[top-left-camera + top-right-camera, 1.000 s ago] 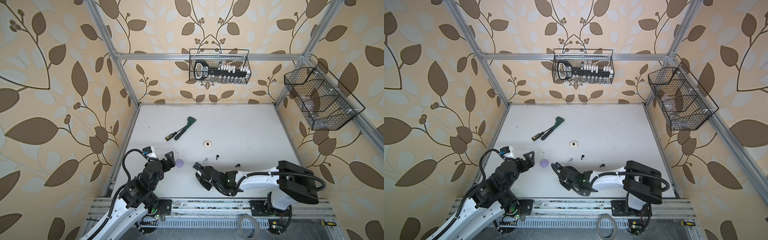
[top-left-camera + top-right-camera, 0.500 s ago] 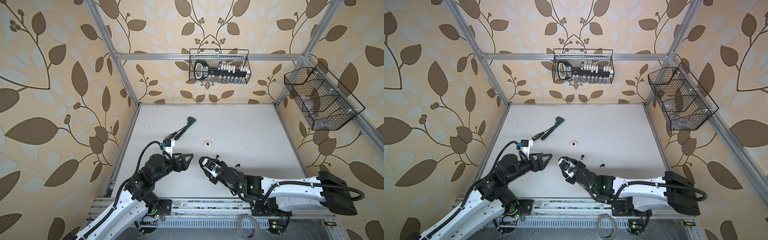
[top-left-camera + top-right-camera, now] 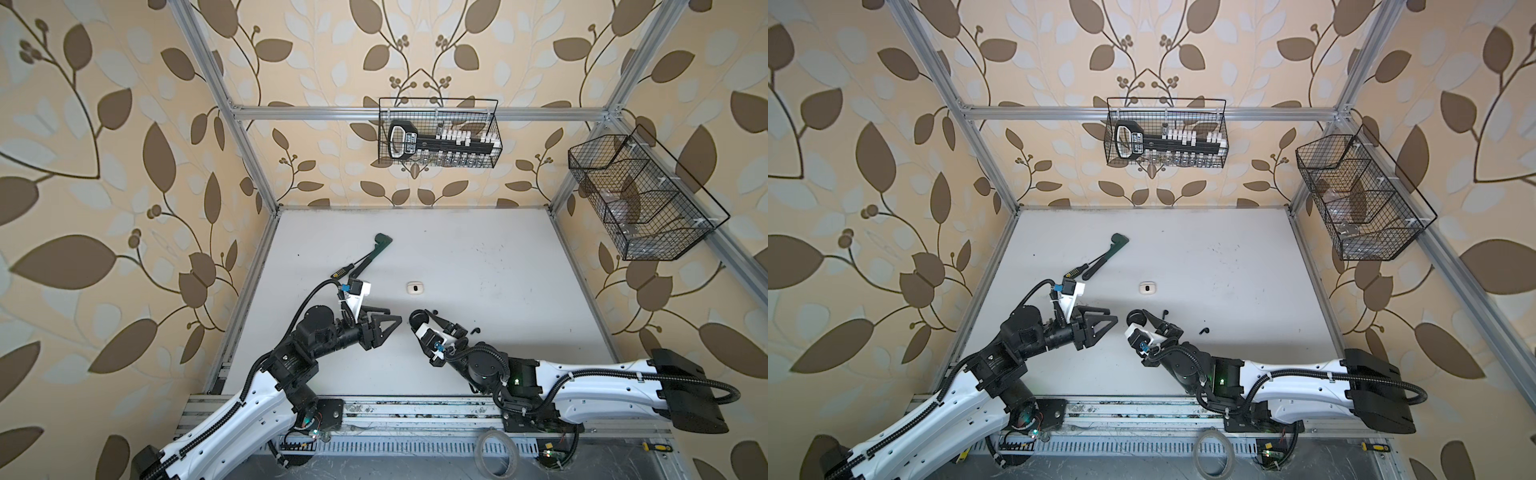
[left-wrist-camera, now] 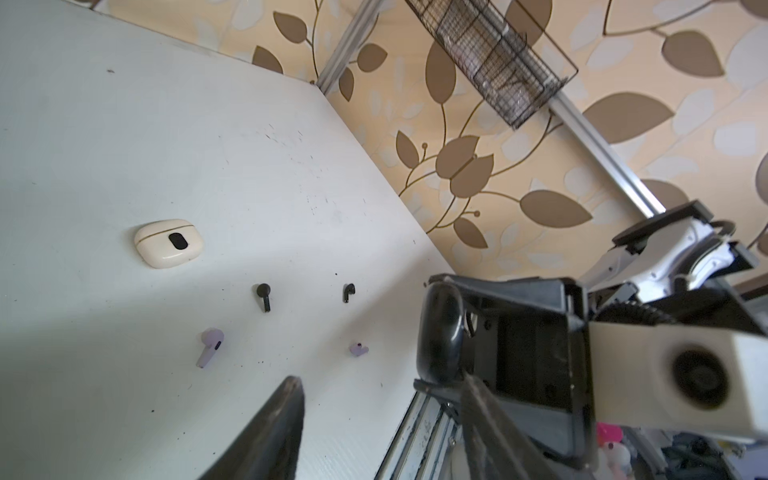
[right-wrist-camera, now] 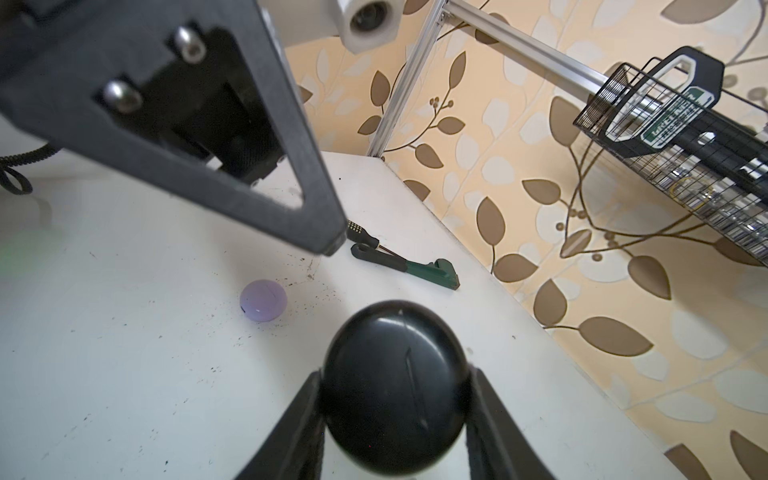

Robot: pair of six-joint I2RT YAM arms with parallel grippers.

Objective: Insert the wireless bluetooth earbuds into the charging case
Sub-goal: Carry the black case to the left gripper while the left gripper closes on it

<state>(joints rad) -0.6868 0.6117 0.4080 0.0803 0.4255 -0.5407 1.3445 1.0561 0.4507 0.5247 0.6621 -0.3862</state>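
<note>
- While the right gripper (image 5: 394, 376) pinches a glossy black rounded plastic charging case (image 3: 417, 319) between its two fingers, the case's lid is shut.
- The left gripper (image 3: 394, 315) points at that case from just beside it, its jaws spread with nothing between them.
- Two tiny black stemmed plastic earbuds (image 4: 263, 296) and two lavender stemmed earbuds (image 4: 210, 347) lie loose on the white desk (image 3: 478, 257), each apart from the others.
- A closed cream-white pebble-shaped case (image 4: 169, 243) lies farther back on the desk.
- A closed lavender round case (image 5: 263, 300) lies near the left gripper.
- A green-headed hand tool (image 3: 372, 257) lies beside a black-handled screwdriver (image 3: 345, 272) toward the desk's left edge.
</note>
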